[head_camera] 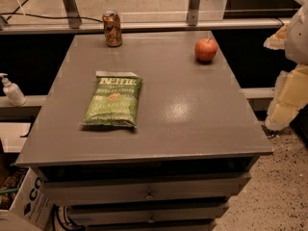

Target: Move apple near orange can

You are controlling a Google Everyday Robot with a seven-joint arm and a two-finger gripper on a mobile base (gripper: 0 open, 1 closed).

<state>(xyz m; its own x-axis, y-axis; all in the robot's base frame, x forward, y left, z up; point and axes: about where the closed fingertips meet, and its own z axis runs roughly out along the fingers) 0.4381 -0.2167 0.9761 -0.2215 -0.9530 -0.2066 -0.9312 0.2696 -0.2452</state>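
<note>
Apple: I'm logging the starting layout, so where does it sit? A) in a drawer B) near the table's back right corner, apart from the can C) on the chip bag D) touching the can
B: the apple sits near the back right corner of the table, well apart from the orange can at the back left; the pincer is beyond the table's right edge.

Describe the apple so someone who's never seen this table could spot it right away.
Start at the grey table with drawers. Go to its far right corner, opposite the can at far left; the claw sits beyond the table's right edge. The apple is the only round red thing, unlike the flat green chip bag.
</note>
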